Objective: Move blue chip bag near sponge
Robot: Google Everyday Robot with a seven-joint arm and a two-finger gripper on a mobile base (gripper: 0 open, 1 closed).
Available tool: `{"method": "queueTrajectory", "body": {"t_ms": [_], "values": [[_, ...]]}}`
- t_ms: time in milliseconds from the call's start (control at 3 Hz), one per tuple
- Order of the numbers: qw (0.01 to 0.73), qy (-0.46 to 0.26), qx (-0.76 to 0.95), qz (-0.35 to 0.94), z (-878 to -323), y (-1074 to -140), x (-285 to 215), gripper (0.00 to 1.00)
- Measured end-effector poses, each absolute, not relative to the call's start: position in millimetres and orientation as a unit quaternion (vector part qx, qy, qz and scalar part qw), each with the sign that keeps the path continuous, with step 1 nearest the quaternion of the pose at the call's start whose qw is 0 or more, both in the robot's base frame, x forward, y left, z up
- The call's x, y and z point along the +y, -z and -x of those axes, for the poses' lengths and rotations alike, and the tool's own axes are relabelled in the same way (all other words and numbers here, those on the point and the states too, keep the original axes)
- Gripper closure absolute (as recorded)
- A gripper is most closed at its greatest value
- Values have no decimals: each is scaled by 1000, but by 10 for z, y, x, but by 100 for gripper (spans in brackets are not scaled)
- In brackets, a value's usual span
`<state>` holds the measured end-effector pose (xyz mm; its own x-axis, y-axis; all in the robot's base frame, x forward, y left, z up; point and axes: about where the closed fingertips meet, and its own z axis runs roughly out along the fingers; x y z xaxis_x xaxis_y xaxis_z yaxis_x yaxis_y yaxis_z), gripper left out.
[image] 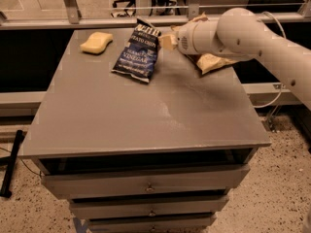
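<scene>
The blue chip bag [137, 53] lies on the grey table [146, 110] at the back, its far end tilted up. My gripper [166, 41] comes in from the right on the white arm [243, 33] and is shut on the bag's right upper edge. The pale yellow sponge [96, 42] lies at the back left of the table, a short gap to the left of the bag.
A brown and tan chip bag [214, 62] lies at the back right, mostly hidden behind the arm. A metal rail [97, 22] runs along the table's far edge. Drawers [146, 186] are under the front edge.
</scene>
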<state>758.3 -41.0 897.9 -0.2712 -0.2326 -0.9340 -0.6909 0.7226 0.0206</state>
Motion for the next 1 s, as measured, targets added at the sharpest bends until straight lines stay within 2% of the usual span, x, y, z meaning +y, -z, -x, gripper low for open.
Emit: {"method": "queueTrajectory", "body": {"t_ms": [1000], "values": [[498,-259,774,292,-8249,-8597,366,100]]}}
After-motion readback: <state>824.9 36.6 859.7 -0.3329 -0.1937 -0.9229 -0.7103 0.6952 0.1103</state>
